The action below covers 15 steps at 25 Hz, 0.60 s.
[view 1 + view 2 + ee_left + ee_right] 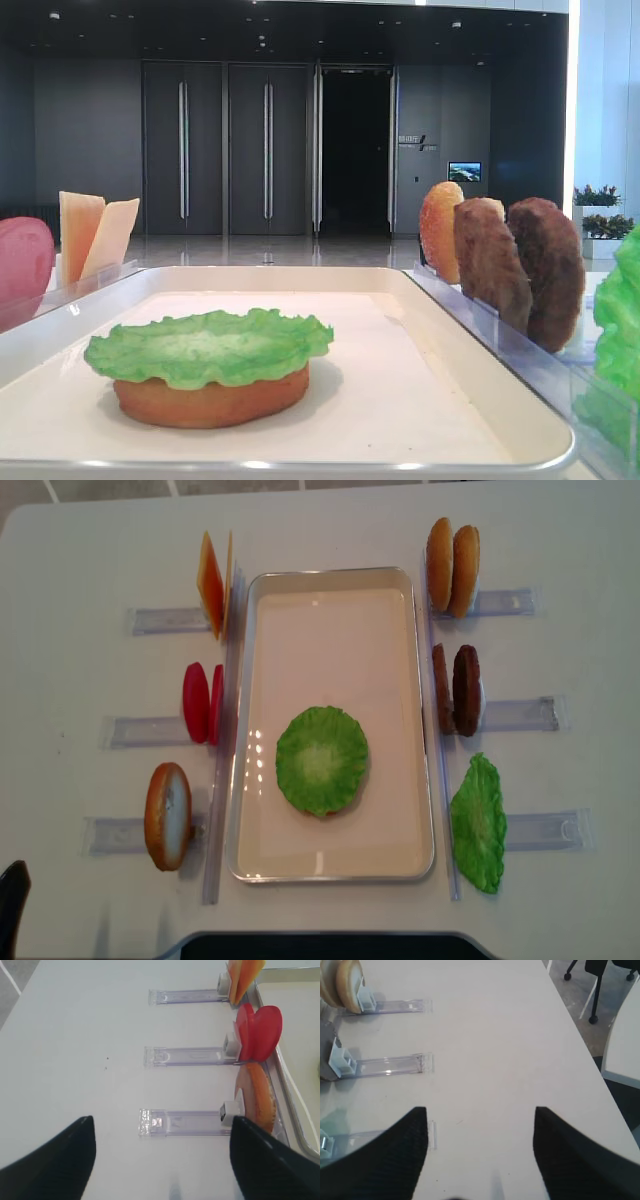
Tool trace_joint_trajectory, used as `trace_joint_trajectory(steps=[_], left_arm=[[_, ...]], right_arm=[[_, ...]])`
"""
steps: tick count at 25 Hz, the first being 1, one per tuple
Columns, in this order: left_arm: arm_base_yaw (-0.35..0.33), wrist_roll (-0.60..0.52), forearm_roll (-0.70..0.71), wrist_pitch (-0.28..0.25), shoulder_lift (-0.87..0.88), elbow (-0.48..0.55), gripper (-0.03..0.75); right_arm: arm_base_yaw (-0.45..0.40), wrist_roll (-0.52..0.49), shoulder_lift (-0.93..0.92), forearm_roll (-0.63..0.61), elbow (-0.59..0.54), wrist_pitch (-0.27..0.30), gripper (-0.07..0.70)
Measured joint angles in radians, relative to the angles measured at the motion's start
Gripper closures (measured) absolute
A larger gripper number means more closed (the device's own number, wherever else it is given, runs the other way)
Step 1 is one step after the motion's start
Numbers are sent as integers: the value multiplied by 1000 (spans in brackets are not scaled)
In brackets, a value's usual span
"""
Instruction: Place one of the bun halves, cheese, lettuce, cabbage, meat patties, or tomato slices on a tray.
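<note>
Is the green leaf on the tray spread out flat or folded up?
Spread out flat: the lettuce drapes over a bun half on the tray.

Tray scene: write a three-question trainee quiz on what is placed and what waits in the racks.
1. True or false: the lettuce lies on a bun half inside the tray.
2. Multiple choice: the meat patties stand A) in the tray, B) in a rack right of the tray, C) left of it.
3. Fill in: the right gripper hangs over bare table with its jaws ____.

Key: 1 true; 2 B; 3 open.
</note>
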State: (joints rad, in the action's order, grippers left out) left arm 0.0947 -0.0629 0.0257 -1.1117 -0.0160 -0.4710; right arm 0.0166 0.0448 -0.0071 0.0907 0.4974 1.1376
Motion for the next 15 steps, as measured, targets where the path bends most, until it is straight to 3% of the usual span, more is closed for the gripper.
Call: trace_joint_trajectory(steps=[15], left_arm=[[0,0,0,0,0,0,76]], right_arm=[[0,0,0,-12,0,0,167]])
